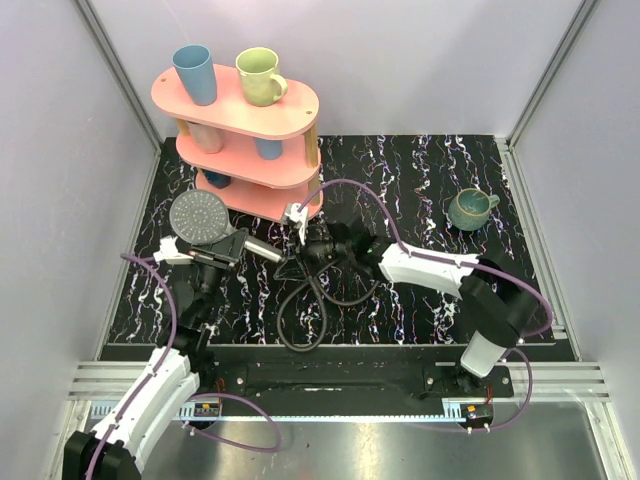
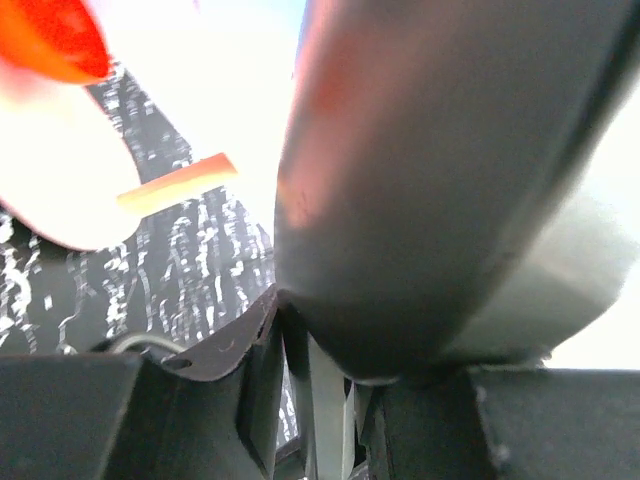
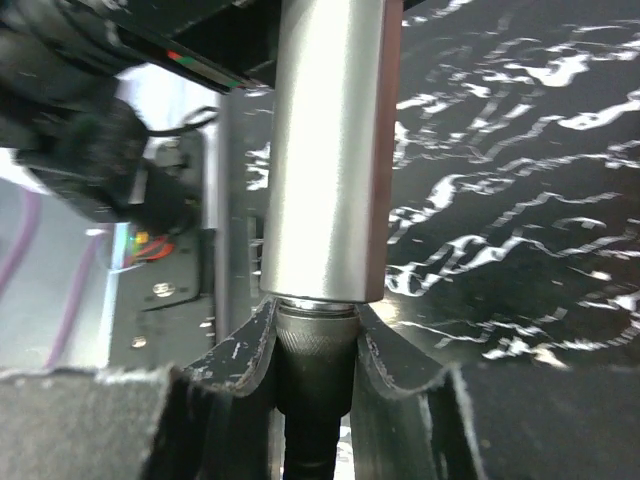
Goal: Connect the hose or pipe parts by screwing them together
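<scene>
The dark grey shower head point(image 1: 200, 215) faces up at the mat's left, its silver handle point(image 1: 262, 249) pointing right. My left gripper point(image 1: 222, 252) is shut on the handle just behind the head. In the left wrist view the shower head point(image 2: 440, 180) fills the frame above the left gripper point(image 2: 330, 345). The black hose point(image 1: 300, 315) loops on the mat toward the front edge. My right gripper point(image 1: 296, 262) is shut on the hose's end. In the right wrist view the hose's knurled nut point(image 3: 315, 372) sits between the fingers of the right gripper point(image 3: 316, 335), butted against the handle's end point(image 3: 330, 150).
A pink three-tier shelf point(image 1: 290, 110) stands at the back left, with a blue cup point(image 1: 195, 73) and a pale green mug point(image 1: 260, 75) on top and more cups below. A teal mug point(image 1: 470, 208) sits at the back right of the black marbled mat point(image 1: 450, 310).
</scene>
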`<state>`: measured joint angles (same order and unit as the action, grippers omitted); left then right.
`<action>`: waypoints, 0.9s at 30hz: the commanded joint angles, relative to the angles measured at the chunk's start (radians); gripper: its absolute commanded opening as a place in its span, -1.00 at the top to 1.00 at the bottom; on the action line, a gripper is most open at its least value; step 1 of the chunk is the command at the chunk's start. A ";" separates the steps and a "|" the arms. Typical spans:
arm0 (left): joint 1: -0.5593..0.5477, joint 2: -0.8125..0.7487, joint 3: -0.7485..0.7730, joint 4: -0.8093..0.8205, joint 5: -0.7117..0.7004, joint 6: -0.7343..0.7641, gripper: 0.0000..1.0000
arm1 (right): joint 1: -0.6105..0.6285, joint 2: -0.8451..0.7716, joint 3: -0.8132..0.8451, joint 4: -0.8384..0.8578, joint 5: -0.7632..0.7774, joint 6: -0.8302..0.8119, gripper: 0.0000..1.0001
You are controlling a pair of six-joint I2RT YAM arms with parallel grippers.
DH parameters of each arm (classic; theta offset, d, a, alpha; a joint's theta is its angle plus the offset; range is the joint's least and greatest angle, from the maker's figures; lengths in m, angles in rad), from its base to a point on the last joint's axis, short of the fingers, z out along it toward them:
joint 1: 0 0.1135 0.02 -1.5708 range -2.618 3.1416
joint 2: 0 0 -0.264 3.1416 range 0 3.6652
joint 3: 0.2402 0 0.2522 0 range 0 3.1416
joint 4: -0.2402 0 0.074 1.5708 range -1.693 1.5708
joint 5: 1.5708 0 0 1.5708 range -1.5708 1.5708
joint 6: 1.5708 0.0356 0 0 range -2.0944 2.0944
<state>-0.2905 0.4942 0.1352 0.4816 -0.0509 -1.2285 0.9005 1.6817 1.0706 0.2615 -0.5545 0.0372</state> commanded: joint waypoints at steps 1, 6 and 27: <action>-0.009 0.041 -0.083 0.321 0.171 0.144 1.00 | -0.109 0.018 0.063 0.344 -0.355 0.208 1.00; -0.009 0.084 -0.082 0.364 0.148 0.156 1.00 | -0.123 0.069 0.058 0.398 -0.356 0.277 0.62; -0.009 0.208 0.507 -0.797 -0.239 0.112 1.00 | 0.225 -0.175 0.014 -0.240 0.742 -0.250 -0.65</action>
<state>-0.2981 0.6731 0.5251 -0.2089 -0.2184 -1.0779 1.0351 1.5036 0.9958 0.1314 -0.1425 -0.0906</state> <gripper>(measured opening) 0.318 0.830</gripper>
